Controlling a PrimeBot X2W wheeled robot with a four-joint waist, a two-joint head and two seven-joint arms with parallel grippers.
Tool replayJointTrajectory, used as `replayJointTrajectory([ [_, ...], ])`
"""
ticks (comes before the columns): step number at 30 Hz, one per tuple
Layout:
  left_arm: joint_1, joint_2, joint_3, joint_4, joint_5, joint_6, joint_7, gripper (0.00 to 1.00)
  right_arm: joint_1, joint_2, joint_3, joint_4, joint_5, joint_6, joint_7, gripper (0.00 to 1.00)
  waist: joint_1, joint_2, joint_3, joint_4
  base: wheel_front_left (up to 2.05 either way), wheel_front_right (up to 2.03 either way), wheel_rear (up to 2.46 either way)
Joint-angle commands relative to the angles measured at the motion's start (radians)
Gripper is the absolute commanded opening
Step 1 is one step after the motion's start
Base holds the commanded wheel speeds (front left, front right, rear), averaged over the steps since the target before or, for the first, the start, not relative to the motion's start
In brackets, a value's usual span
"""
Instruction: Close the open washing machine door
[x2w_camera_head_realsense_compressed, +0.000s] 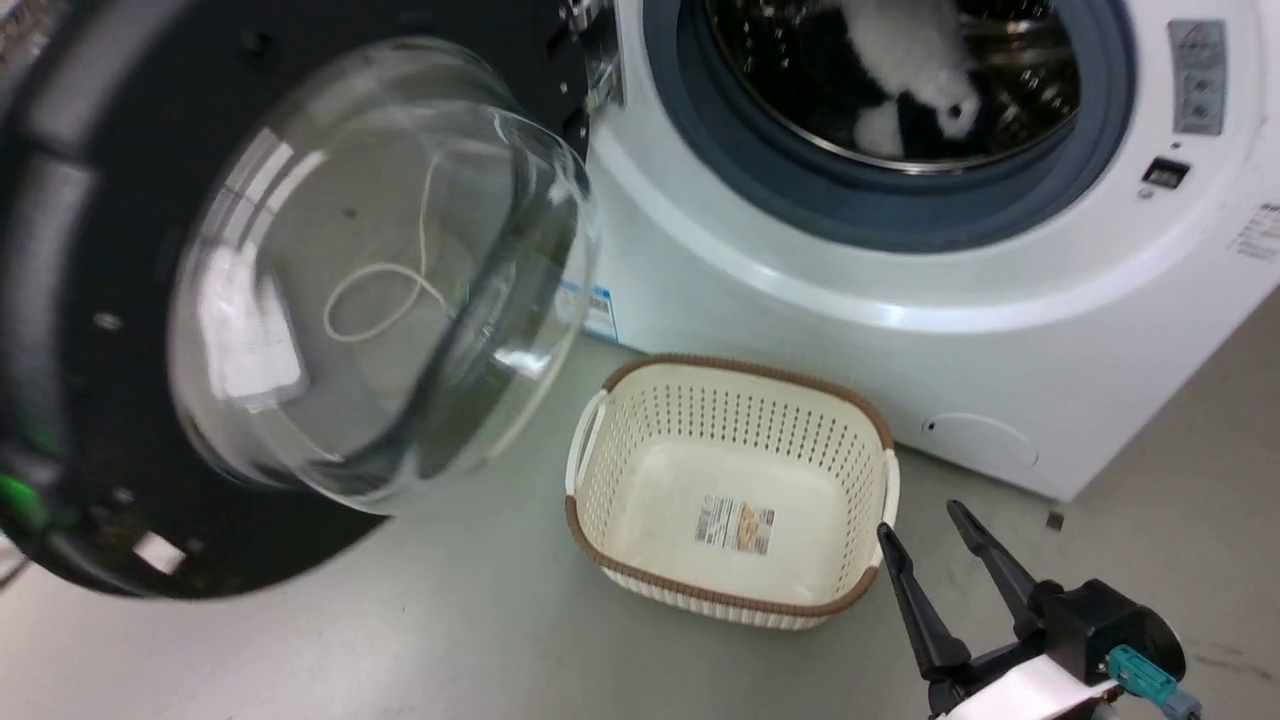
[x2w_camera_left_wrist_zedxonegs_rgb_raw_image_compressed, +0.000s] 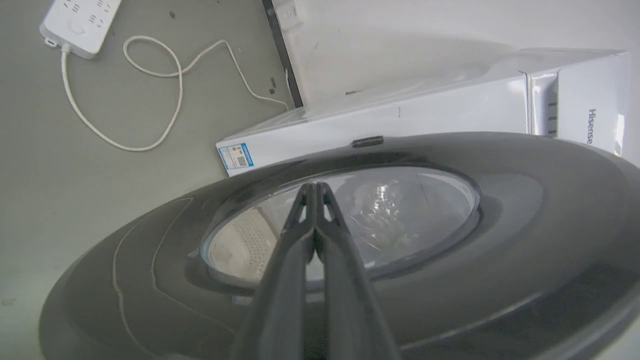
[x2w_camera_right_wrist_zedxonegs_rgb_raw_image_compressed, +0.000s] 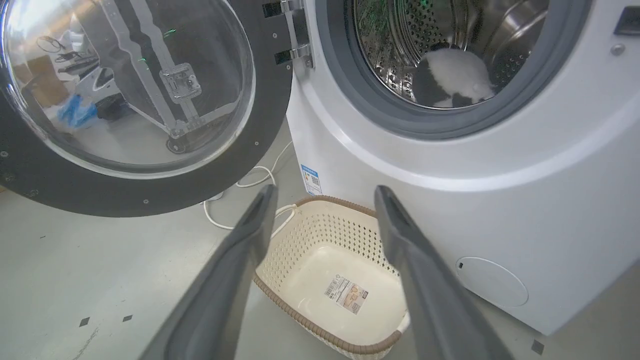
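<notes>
The washing machine door (x2w_camera_head_realsense_compressed: 60, 300) stands swung wide open at the left, its clear glass bowl (x2w_camera_head_realsense_compressed: 380, 280) bulging toward me and its metal hinge (x2w_camera_head_realsense_compressed: 600, 60) at the machine's edge. The white washing machine (x2w_camera_head_realsense_compressed: 800, 300) shows its grey-gasketed opening and steel drum at the upper right. In the left wrist view my left gripper (x2w_camera_left_wrist_zedxonegs_rgb_raw_image_compressed: 315, 186) is shut with nothing in it, lying close over the outer face of the door (x2w_camera_left_wrist_zedxonegs_rgb_raw_image_compressed: 525, 225); whether it touches I cannot tell. My right gripper (x2w_camera_head_realsense_compressed: 920, 522) hangs open low on the right, apart from the door (x2w_camera_right_wrist_zedxonegs_rgb_raw_image_compressed: 265, 115) and machine (x2w_camera_right_wrist_zedxonegs_rgb_raw_image_compressed: 500, 200).
A cream perforated basket (x2w_camera_head_realsense_compressed: 640, 440) stands on the floor before the machine, just left of my right gripper. A black-and-white plush toy (x2w_camera_head_realsense_compressed: 910, 60) lies in the drum. A white power strip (x2w_camera_left_wrist_zedxonegs_rgb_raw_image_compressed: 80, 22) and its cable (x2w_camera_left_wrist_zedxonegs_rgb_raw_image_compressed: 150, 65) lie on the floor behind the door.
</notes>
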Motion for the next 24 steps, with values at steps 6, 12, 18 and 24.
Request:
replayJointTrajectory([
  [6, 0.14, -0.074, -0.021, -0.147, -0.087, 0.005, 0.168, 0.0, 0.012, 0.038, -0.002, 0.033, 0.003, 0.001, -0.004, 1.0, 0.0, 0.0, -0.095, 0.001, 0.0, 0.0, 0.0],
  [12, 0.28, -0.181, -0.066, -0.334, -0.119, 0.023, 0.236, 0.0, 0.024, 0.065, -0.034, 0.037, -0.007, 0.001, -0.004, 1.0, 0.0, 0.0, -0.154, -0.024, 0.0, 0.0, 0.0],
  [18, 0.437, -0.329, -0.142, -0.49, -0.141, 0.025, 0.266, 0.0, 0.046, 0.072, -0.102, 0.035, -0.029, 0.001, -0.005, 1.0, 0.0, 0.0, -0.187, -0.074, 0.0, 0.0, 0.0],
  [24, 0.579, -0.451, -0.249, -0.596, -0.119, -0.023, 0.214, 0.0, 0.052, 0.068, -0.166, 0.023, -0.042, 0.001, -0.005, 1.0, 0.0, 0.0, -0.184, -0.16, 0.0, 0.0, 0.0],
])
